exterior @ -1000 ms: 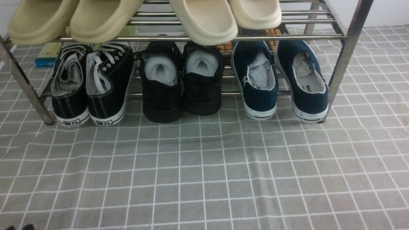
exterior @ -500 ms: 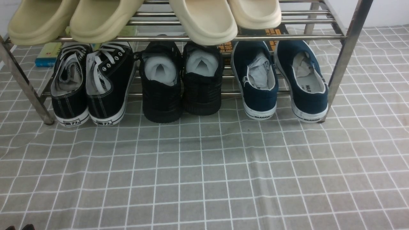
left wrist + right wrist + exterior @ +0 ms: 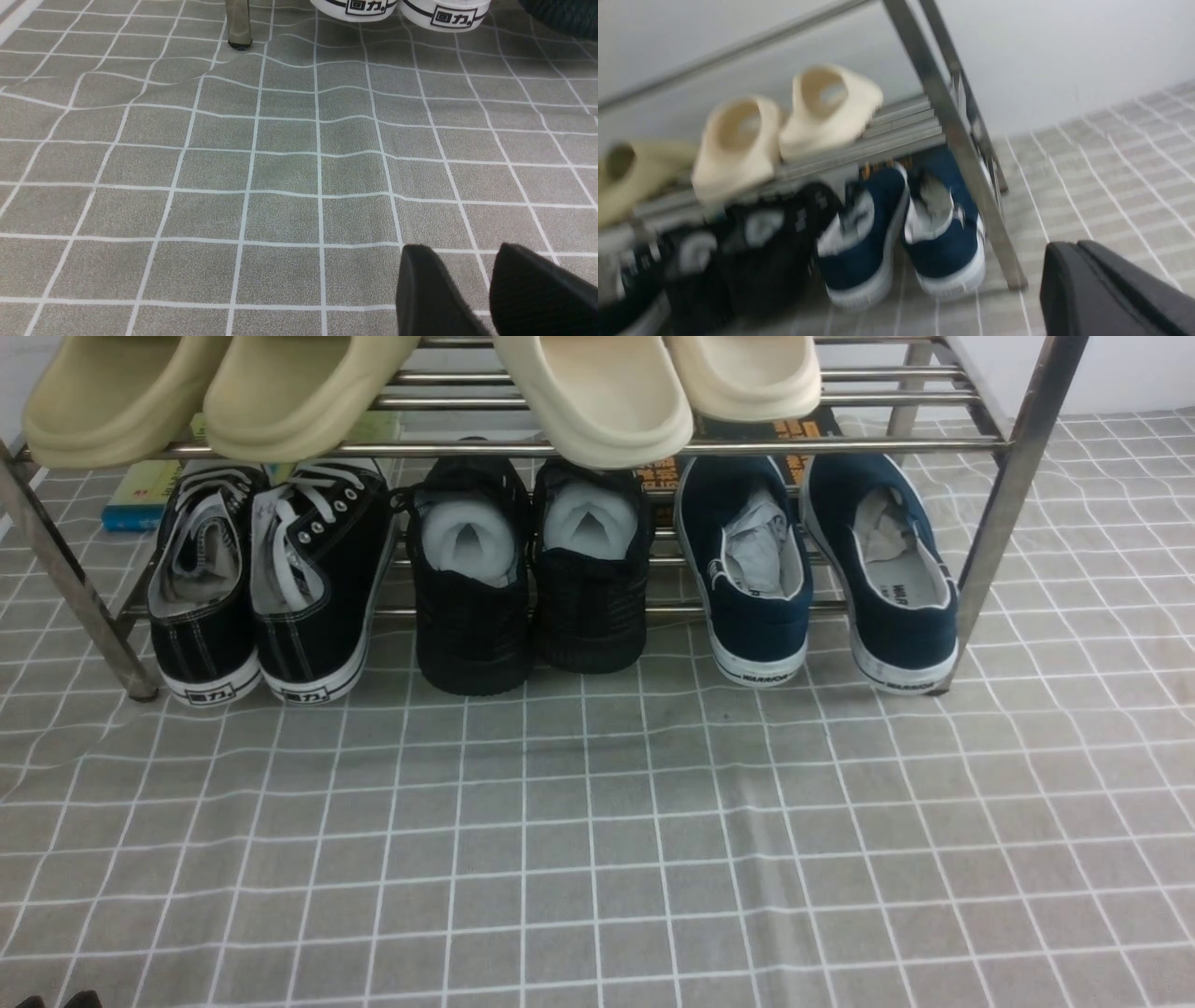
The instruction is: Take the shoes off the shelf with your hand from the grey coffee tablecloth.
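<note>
The navy-blue slip-on shoes [image 3: 754, 588] [image 3: 896, 588] stand side by side at the right end of the silver shelf's [image 3: 597, 446] lower tier, heels toward me and stuffed with paper. The grey checked tablecloth [image 3: 597, 821] covers the floor in front. In the right wrist view, which is blurred, the shoes [image 3: 864, 242] [image 3: 948, 242] sit beside the shelf's leg [image 3: 971, 177]. My right gripper [image 3: 1078, 247] is shut and empty, off to the right of that leg. My left gripper [image 3: 467, 261] is open and empty, low over bare cloth [image 3: 280, 163].
Black lace-up sneakers [image 3: 266, 588] and all-black knit shoes [image 3: 527, 588] fill the rest of the lower tier. Beige slippers [image 3: 597, 392] lie on the top tier. A book [image 3: 140, 490] lies behind the rack. The left wrist view shows a shelf leg [image 3: 238, 23] and sneaker heels [image 3: 397, 5].
</note>
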Robot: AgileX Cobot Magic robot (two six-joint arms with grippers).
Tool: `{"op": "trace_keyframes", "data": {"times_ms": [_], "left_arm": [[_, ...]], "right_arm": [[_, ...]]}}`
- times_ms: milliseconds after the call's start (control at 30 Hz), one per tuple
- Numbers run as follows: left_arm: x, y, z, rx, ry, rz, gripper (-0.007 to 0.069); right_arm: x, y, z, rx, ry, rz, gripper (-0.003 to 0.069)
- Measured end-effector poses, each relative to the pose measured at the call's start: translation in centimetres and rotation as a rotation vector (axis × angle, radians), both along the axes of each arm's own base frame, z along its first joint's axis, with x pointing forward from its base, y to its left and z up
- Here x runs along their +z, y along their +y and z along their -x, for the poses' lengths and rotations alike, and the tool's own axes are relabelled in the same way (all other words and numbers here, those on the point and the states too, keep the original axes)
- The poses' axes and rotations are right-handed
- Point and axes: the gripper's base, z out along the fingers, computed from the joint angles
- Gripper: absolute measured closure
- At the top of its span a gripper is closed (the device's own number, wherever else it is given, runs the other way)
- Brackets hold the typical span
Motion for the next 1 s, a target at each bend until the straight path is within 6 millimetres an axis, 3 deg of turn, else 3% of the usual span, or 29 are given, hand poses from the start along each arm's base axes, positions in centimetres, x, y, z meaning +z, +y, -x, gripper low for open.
{"op": "trace_keyframes", "data": {"times_ms": [100,133,167,300,400,433,567,700,800,1000], "left_arm": [[0.0,0.0,0.0,0.000,0.000,0.000,0.0384],[0.0,0.0,0.0,0.000,0.000,0.000,0.0384],[0.0,0.0,0.0,0.000,0.000,0.000,0.0384],[0.0,0.0,0.0,0.000,0.000,0.000,0.0384],[0.0,0.0,0.0,0.000,0.000,0.000,0.0384],[0.0,0.0,0.0,0.000,0.000,0.000,0.0384],[0.0,0.0,0.0,0.000,0.000,0.000,0.0384],[0.0,0.0,0.0,0.000,0.000,0.000,0.0384],[0.0,0.0,0.0,0.000,0.000,0.000,0.0384],[0.0,0.0,0.0,0.000,0.000,0.000,0.0384]], "right_arm": [[0.8,1.1,-3.1,0.109,0.378,0.049,0.0658],[0.7,1.1,-3.0,0.117,0.399,0.051,0.0658],[0.8,1.6,-5.0,0.178,0.608,0.068,0.0652],[0.8,2.9,-9.8,0.321,0.833,0.081,0.0631],[0.8,4.9,-13.0,0.487,0.843,0.128,0.0586],[0.7,5.1,-13.2,0.494,0.851,0.125,0.0586],[1.5,9.3,-17.2,0.670,0.815,0.212,0.0450],[2.1,11.6,-19.5,0.702,0.791,0.283,0.0358],[2.0,14.3,-22.5,0.709,0.756,0.383,0.0281],[1.1,17.8,-25.8,0.675,0.696,0.531,0.0209]]}}
